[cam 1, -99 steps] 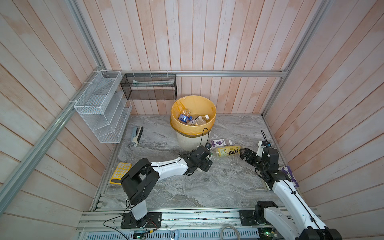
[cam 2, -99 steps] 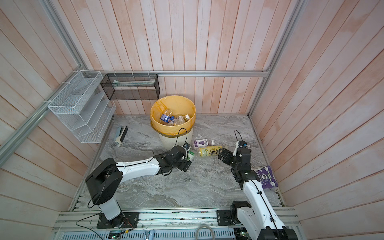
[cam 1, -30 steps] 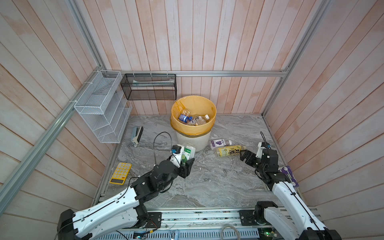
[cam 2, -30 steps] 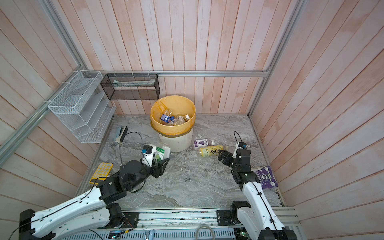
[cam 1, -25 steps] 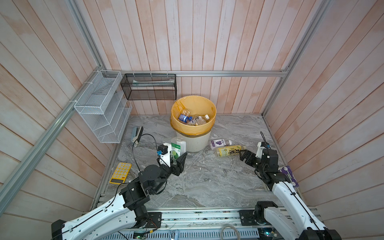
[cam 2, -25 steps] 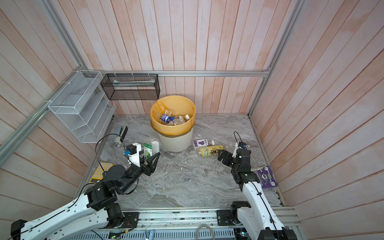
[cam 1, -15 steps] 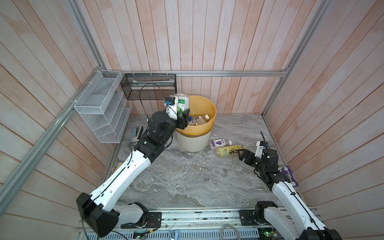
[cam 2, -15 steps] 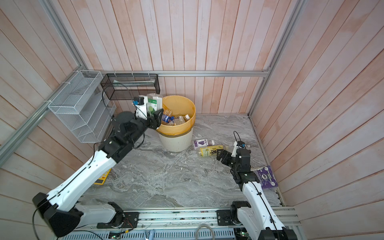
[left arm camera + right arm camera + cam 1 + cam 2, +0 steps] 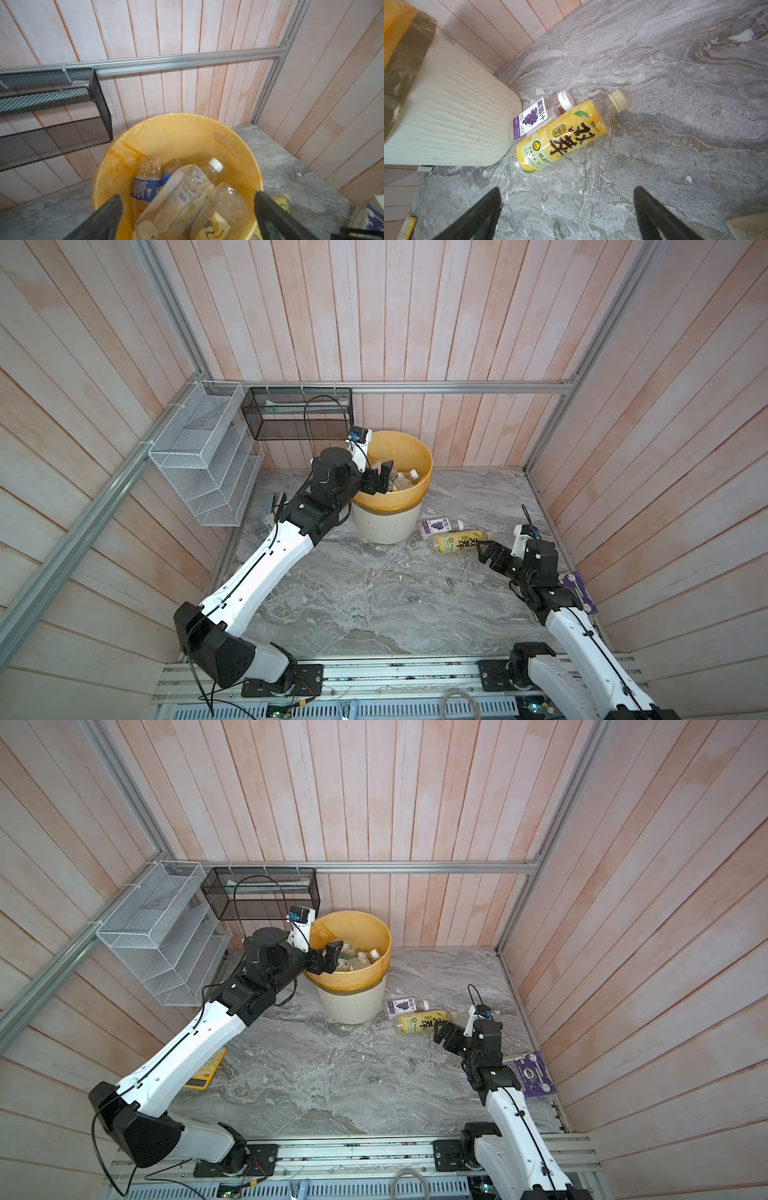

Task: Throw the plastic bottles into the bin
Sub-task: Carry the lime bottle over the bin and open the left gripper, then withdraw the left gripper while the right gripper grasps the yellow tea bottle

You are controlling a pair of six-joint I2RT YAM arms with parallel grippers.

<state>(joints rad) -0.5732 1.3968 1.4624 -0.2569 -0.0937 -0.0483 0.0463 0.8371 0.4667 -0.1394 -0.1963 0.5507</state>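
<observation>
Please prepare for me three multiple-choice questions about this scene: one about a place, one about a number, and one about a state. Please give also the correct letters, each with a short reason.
1. The yellow-label bottle lies: A) on the floor beside the bin; B) inside the bin; C) balanced on the bin's rim.
2. How many bottles lie on the floor? A) one; B) two; C) four.
3. The right claw is: A) open and empty; B) shut on a bottle; C) shut on nothing.

Answers:
1 A, because in both top views it lies on its side by the bin's foot.
2 B, because only it and the purple-label bottle are there.
3 A, because the right wrist view shows the fingers wide apart with bare floor between.
</observation>
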